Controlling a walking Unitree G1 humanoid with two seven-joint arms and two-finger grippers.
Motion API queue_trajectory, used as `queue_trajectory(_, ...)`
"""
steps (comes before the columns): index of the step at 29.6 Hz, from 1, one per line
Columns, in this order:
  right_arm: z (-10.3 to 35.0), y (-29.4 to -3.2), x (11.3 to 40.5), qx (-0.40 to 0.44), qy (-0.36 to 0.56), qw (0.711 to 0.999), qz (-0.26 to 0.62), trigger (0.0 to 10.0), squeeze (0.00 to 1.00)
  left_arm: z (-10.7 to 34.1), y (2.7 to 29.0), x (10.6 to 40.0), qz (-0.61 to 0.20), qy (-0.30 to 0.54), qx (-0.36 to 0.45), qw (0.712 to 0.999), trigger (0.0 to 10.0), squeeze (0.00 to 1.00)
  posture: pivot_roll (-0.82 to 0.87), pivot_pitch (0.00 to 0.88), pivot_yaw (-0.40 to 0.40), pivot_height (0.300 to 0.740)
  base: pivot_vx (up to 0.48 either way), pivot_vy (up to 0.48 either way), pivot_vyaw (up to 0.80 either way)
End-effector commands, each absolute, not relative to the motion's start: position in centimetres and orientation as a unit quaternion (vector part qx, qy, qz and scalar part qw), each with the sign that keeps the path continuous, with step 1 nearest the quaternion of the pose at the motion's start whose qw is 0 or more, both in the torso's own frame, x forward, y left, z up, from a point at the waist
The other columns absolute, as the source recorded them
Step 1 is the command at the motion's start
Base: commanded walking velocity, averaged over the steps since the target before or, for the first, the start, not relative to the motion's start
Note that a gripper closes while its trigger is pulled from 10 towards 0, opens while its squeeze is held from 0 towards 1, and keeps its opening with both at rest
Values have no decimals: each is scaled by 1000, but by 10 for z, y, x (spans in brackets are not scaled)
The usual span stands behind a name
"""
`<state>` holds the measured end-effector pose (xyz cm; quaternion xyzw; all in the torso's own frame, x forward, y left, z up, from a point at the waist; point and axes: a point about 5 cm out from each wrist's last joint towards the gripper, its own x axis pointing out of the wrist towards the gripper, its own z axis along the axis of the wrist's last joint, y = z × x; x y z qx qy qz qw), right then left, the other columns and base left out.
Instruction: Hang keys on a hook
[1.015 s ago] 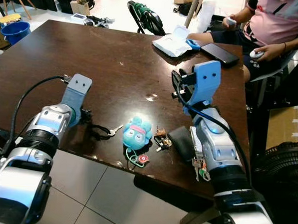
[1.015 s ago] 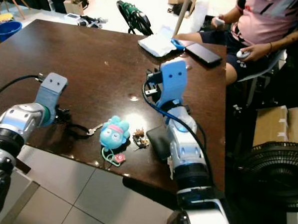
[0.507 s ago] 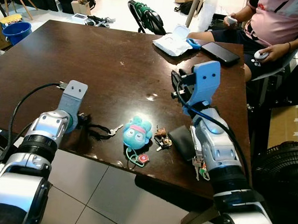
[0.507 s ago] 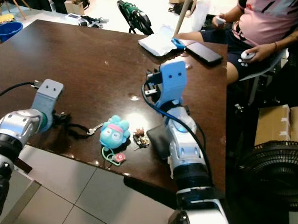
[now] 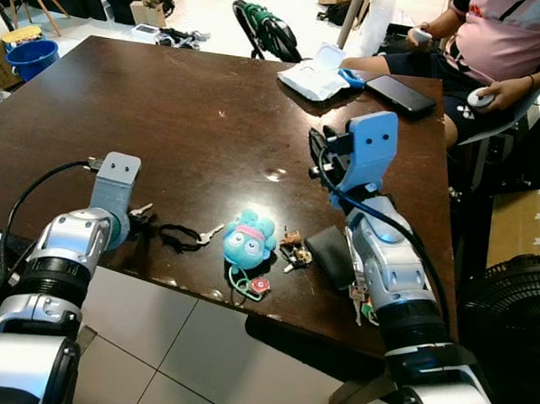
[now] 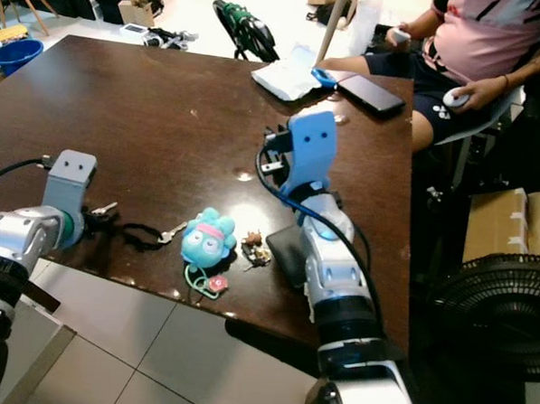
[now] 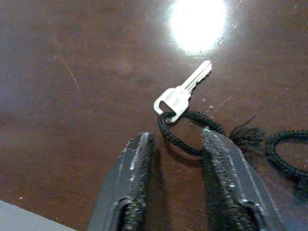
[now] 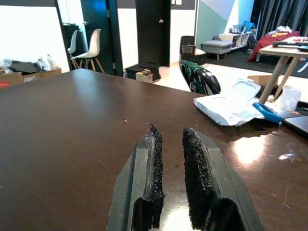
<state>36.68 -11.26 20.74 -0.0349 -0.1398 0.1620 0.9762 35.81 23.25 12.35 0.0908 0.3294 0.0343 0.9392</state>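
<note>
Left pincer (image 7: pixel 175 144) has pulled back toward the desk's near left edge since a second ago, fingers apart, straddling a black cord loop (image 7: pixel 185 132) with a silver key (image 7: pixel 183 91) on it. The cord's far end lies within the wrist frame. Cord braided, frayed at the knot. Blue plush keychain (image 5: pixel 248 238) and a small key bunch (image 5: pixel 293 248) lie by the desk's near edge. Right pincer (image 8: pixel 171 159) unmoved above the dark glossy desk (image 5: pixel 167 97), rough pads narrowly parted, holding nothing. Farther back a seated person (image 5: pixel 505 42).

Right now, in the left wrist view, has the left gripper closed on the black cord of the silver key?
No. The left gripper is open, its fingers straddling the black cord looped through the silver key.
</note>
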Motion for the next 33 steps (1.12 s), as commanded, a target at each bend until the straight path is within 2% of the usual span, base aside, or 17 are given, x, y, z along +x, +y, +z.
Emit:
queue_trajectory(1, 205, -109, 365, -32, -139, 976, 168, 10000, 0, 119, 239, 352, 44, 341, 86, 935, 1804, 0, 173, 29, 196, 740, 0, 0, 0)
queue_trajectory(3, 205, -109, 365, -32, -139, 976, 168, 10000, 0, 119, 239, 352, 44, 341, 86, 935, 1804, 0, 173, 29, 196, 740, 0, 0, 0)
queue_trajectory(4, 205, -109, 365, -32, -139, 976, 168, 10000, 0, 119, 239, 352, 44, 342, 86, 935, 0, 0, 173, 29, 196, 740, 0, 0, 0)
queue_trajectory(14, 205, -109, 365, -32, -140, 975, 167, 10000, 0, 117, 236, 348, 35, 341, 102, 934, 0, 0, 172, 28, 197, 740, 0, 0, 0)
queue_trajectory(17, 206, -110, 365, -31, -141, 976, 165, 10000, 0, 122, 238, 349, 54, 315, 120, 940, 0, 0, 171, 27, 198, 740, 0, 0, 0)
queue_trajectory(19, 206, -110, 365, -30, -142, 976, 165, 10000, 0, 129, 238, 352, 63, 286, 126, 948, 0, 0, 171, 27, 198, 740, 0, 0, 0)
queue_trajectory(20, 207, -109, 365, -30, -143, 975, 166, 10000, 0, 156, 230, 361, 59, 189, 131, 971, 0, 0, 166, 28, 189, 740, 0, 0, 0)
queue_trajectory(22, 208, -108, 366, -31, -143, 975, 168, 10000, 0, 164, 223, 363, 43, 162, 128, 977, 0, 0, 166, 28, 189, 740, 0, 0, 0)
queue_trajectory(23, 207, -107, 367, -39, -137, 974, 173, 10000, 0, 170, 215, 364, 17, 146, 133, 980, 10000, 0, 165, 31, 184, 740, 0, 0, 0)
queue_trajectory(26, 203, -108, 369, -63, -118, 974, 181, 10000, 0, 174, 203, 363, -17, 139, 140, 980, 10000, 0, 162, 32, 179, 740, 0, 0, 0)
queue_trajectory(28, 188, -113, 375, -72, -58, 977, 193, 10000, 0, 173, 187, 360, -61, 149, 137, 977, 10000, 0, 145, 34, 169, 740, 0, 0, 0)
queue_trajectory(29, 188, -113, 375, -72, -58, 977, 193, 10000, 0, 173, 187, 360, -61, 149, 137, 977, 10000, 0, 145, 34, 169, 740, 0, 0, 0)
queue_trajectory(33, 185, -119, 382, -90, -23, 973, 212, 10000, 0, 186, 168, 357, -100, 116, 113, 982, 10000, 0, 142, 36, 145, 740, 0, 0, 0)
